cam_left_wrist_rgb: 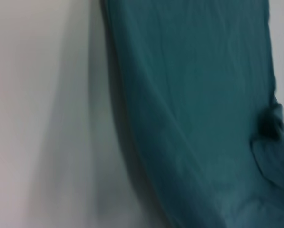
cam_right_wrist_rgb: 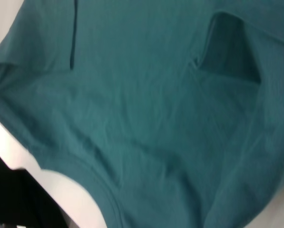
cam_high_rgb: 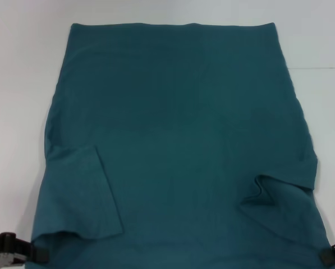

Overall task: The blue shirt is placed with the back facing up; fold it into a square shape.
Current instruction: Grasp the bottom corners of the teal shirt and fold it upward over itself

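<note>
- White table (cam_high_rgb: 21, 84) carries the blue shirt (cam_high_rgb: 178, 129), both sleeves folded in.
- My left pincer (cam_high_rgb: 41, 253) and right pincer (cam_high_rgb: 328, 255) each pinch a near corner.
- Uneven lifting could skew the fold.

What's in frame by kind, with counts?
Shirt: 1, blue, sleeves folded in.
Tools: 2, left tool and right tool, one at each near shirt corner.
Table: 1, white.
Total: 4
</note>
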Motion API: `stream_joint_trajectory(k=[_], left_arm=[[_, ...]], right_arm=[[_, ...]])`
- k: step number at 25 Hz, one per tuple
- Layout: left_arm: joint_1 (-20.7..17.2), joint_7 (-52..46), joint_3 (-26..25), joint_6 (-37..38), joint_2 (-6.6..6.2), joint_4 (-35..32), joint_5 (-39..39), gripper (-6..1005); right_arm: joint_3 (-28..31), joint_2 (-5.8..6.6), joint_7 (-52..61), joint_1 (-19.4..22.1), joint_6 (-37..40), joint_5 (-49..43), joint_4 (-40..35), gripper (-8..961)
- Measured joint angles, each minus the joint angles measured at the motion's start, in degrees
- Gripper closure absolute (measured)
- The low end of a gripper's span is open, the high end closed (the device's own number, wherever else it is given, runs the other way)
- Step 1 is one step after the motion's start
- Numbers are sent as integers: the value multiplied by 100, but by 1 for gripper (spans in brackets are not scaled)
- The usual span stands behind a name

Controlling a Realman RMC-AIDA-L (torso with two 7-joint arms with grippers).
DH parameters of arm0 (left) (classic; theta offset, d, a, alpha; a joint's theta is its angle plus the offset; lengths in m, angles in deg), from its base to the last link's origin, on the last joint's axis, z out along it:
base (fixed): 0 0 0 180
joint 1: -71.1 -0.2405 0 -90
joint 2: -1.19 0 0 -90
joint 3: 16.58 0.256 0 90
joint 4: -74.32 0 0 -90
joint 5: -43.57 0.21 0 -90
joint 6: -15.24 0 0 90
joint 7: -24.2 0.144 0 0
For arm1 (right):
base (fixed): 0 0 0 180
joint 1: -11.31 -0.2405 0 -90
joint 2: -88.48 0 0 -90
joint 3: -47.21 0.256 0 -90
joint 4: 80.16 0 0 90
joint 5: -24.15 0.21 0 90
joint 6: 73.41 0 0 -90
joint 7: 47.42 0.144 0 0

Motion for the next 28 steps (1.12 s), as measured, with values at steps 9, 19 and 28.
stream_joint_trajectory(k=[9,19,28], left_arm=[[527,-350,19,-510,-39,337,-69,976],[1425,-1184,5,-2428,-132,704,-477,977],[1777,-1154,125,-3738,-84,1206,-675,977]], right_arm=[[1172,22,144,-216,-453,92,0,869],[1542,3,519,-363,-1789,1157,42,854],[1223,-280,482,-650,-3119,1177,116,841]])
